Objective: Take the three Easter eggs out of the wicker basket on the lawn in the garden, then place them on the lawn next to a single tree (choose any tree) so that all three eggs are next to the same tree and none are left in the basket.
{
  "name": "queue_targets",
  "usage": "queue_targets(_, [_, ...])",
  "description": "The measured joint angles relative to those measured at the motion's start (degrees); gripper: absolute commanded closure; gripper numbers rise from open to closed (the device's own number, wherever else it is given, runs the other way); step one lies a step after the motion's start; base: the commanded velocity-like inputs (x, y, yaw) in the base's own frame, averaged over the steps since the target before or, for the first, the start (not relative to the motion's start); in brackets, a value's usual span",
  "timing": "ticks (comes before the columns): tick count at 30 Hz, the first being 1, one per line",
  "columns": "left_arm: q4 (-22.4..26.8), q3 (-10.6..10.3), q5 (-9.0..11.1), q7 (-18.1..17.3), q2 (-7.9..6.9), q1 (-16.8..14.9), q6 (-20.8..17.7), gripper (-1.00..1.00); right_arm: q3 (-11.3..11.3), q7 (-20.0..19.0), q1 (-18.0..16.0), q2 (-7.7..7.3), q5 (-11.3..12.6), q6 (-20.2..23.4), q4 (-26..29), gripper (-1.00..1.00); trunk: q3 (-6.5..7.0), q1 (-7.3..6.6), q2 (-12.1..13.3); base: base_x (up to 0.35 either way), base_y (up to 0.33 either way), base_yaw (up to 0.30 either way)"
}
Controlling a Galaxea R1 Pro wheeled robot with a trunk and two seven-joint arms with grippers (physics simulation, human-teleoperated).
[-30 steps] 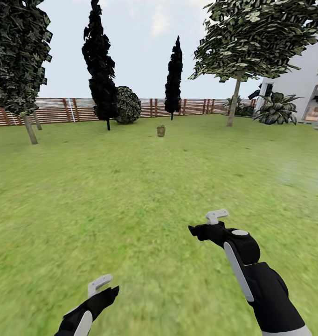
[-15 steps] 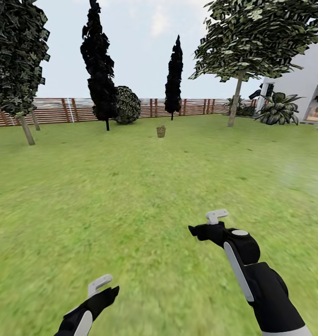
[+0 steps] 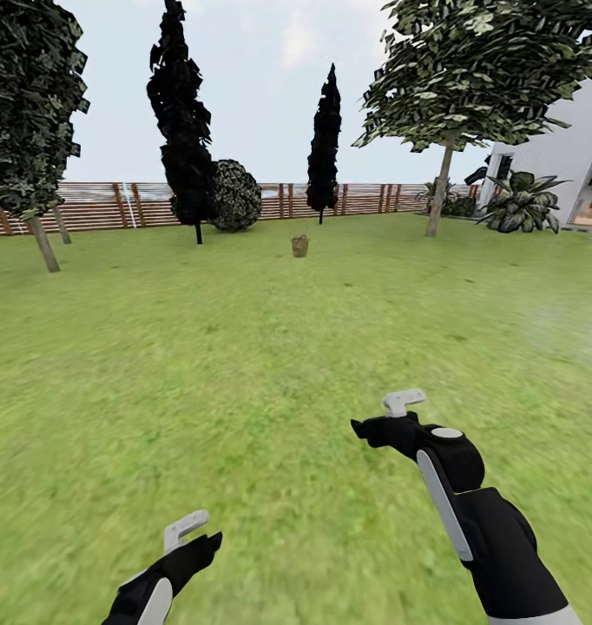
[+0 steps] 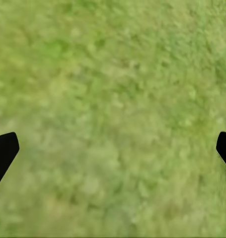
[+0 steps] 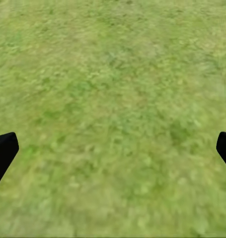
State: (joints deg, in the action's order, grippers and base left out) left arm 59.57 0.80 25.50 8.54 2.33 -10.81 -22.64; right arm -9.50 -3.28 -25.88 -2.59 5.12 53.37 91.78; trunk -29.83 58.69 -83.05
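The wicker basket [image 3: 299, 246] stands far off at centre frame on the lawn [image 3: 244, 365]. Both the left pincer [image 3: 192, 534] and right pincer [image 3: 384, 415] are released, grasping nothing, low in frame.

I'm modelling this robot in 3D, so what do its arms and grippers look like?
Both arms are glossy black with rounded shells. The right arm has a pale grey strip along the forearm, a grey disc on the wrist and a white band near its base. The left gripper and right gripper each pair a light grey angular bracket with two black fingers.
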Motion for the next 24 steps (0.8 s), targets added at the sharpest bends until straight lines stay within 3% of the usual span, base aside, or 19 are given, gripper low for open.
queue_targets(24, [0.00,0.00,0.00,0.00,-0.07,0.00,0.00,-1.00,-0.03,0.00,0.00,0.00,0.00,0.00,0.02,-1.00,0.00,0.00,0.00,0.334,0.000,0.000])
